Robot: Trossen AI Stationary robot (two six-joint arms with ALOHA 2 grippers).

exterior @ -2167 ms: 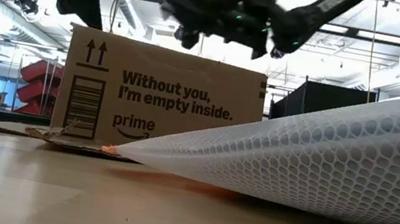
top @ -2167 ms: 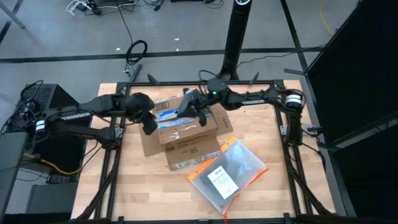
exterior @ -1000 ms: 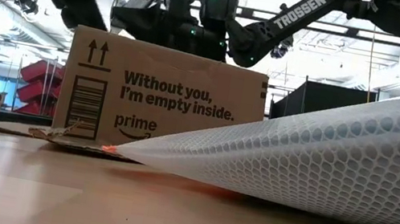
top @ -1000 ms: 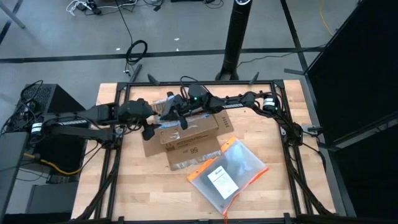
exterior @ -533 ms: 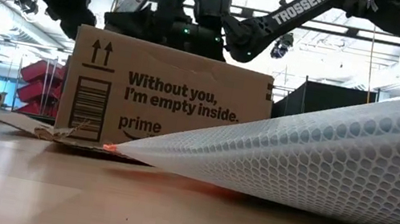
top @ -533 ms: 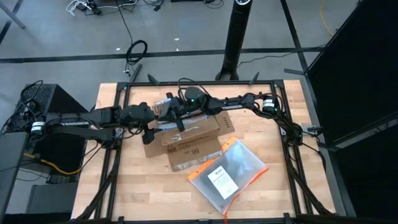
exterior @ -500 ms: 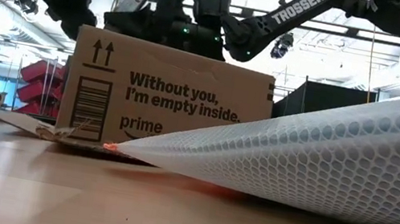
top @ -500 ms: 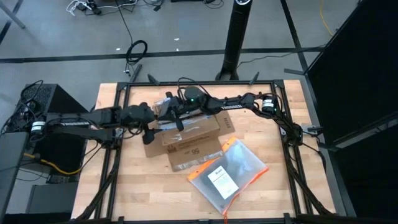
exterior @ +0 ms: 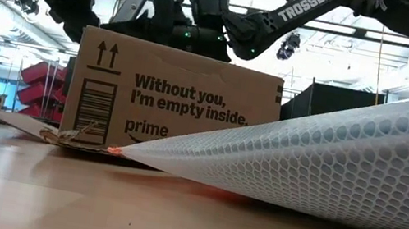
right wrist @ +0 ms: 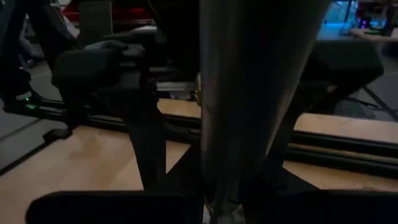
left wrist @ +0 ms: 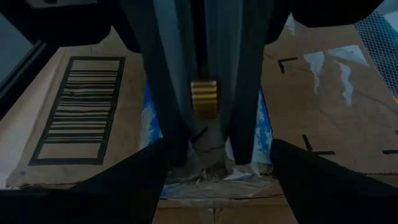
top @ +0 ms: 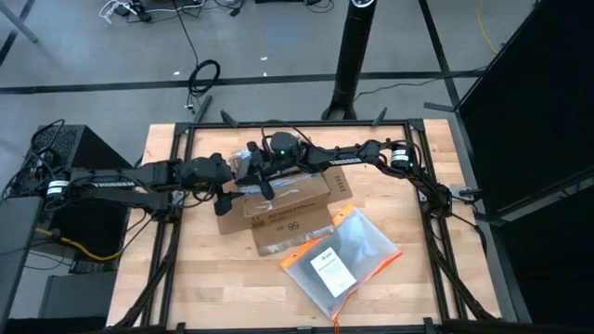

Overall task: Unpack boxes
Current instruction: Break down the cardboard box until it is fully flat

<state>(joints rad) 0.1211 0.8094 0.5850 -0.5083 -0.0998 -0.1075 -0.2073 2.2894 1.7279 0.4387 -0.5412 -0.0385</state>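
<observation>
The left tool hangs at the box's left end with its fingers spread fairly wide, straddling a grey, flat piece that stands up between them over the blue-and-white label; no clamp on it is evident. The right tool, reaching across from the far right, is pinched nearly closed on what looks like that same grey piece at the box's far-left corner.

The box sits at mid-tabletop, its flaps splayed toward the near side. What is in the box cannot be seen from any view. To do this step well, I judge the right tool should work the piece along the box's taped seam while the left steadies the box, so it does not slide.

Near right of the box lies a clear pouch with an orange edge and a white card inside.
</observation>
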